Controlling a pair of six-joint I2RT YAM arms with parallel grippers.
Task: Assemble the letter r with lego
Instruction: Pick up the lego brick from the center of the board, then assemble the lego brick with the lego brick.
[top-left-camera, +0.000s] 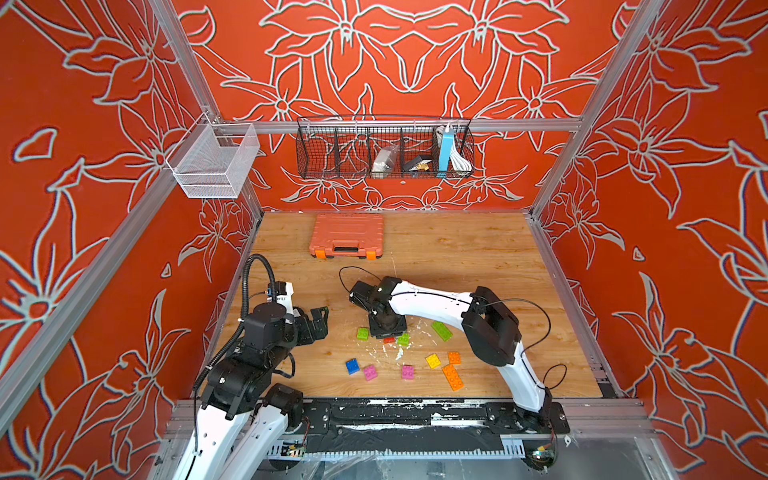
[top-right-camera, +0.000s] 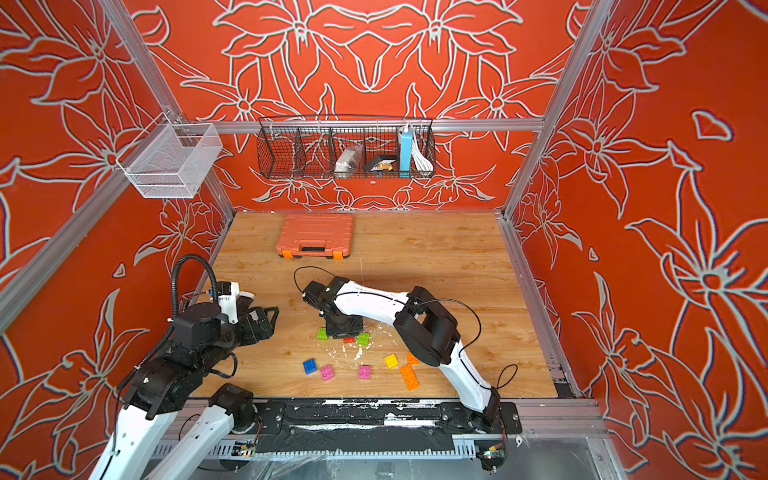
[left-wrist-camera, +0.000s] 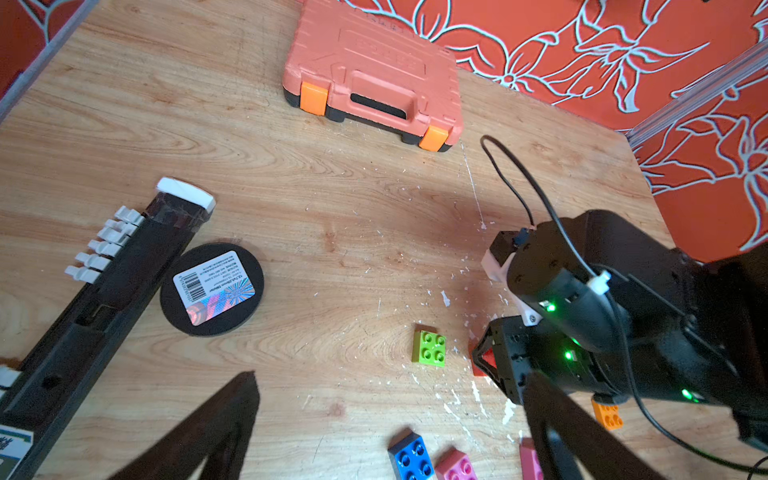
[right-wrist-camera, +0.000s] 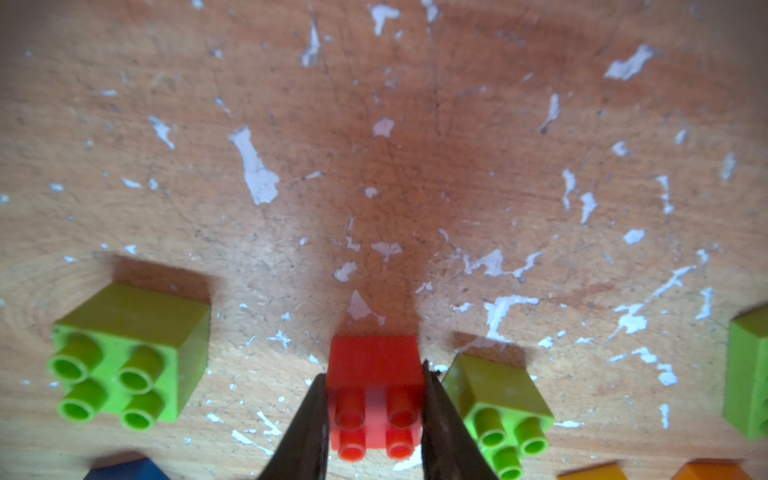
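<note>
The right gripper (right-wrist-camera: 374, 376) points straight down over the red brick (right-wrist-camera: 374, 353). Its jaws are closed against two opposite sides of the brick, which sits flat on the table (top-left-camera: 457, 257) with its studs up. A green brick (right-wrist-camera: 124, 353) lies near the red brick on one side. A second green brick (right-wrist-camera: 498, 399) lies just beside it on the other, and neither touches it. A long green brick (top-left-camera: 441, 331) lies farther to the red brick's right.

Nearer the robot's base than the red brick lie a blue brick (top-left-camera: 352, 366), a pink brick (top-left-camera: 370, 372), a second pink brick (top-left-camera: 407, 372), a yellow brick (top-left-camera: 433, 360), a small orange brick (top-left-camera: 454, 357) and a long orange brick (top-left-camera: 452, 377).

The left gripper (top-left-camera: 318, 322) hangs well to the red brick's left, jaws spread wide and holding nothing. The toolbox (top-left-camera: 347, 235) lies closed, far beyond the red brick.
</note>
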